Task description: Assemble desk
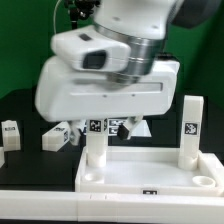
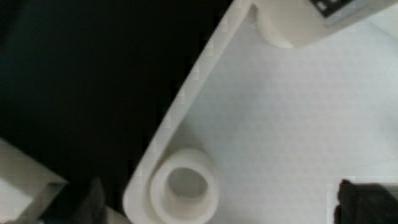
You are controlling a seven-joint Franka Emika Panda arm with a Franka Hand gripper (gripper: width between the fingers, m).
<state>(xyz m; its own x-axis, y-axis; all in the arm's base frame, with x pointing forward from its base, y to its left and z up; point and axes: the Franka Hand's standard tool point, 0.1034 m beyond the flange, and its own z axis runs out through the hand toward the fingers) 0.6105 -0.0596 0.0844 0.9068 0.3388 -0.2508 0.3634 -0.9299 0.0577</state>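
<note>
Exterior view: a black tabletop (image 1: 20, 105) stands before a green backdrop (image 1: 25, 40). The white arm (image 1: 105, 85) fills the upper middle, blurred and close to the camera, and hangs over the near left corner of the desk panel (image 1: 150, 172). This white tray with a raised rim lies at the near edge of the tabletop. Two legs stand upright in it: one leg (image 1: 95, 152) at the exterior view's left under the arm, the other leg (image 1: 192, 130) at the exterior view's right. Two loose legs lie apart from the tray on the black surface, one (image 1: 60, 137) near the arm and one (image 1: 10, 133) further toward the exterior view's left.

Wrist view: the gripper (image 2: 228, 203) is spread wide and holds nothing. Its dark fingertips (image 2: 365, 200) show at the frame's edge, one over the black tabletop (image 2: 80, 80) and one over the desk panel (image 2: 267, 120). The panel's rim runs slantwise between them. A round socket (image 2: 183, 188) in the panel's corner sits between the fingertips. An upright leg (image 2: 294, 22) with a tag stands well apart from them.
</note>
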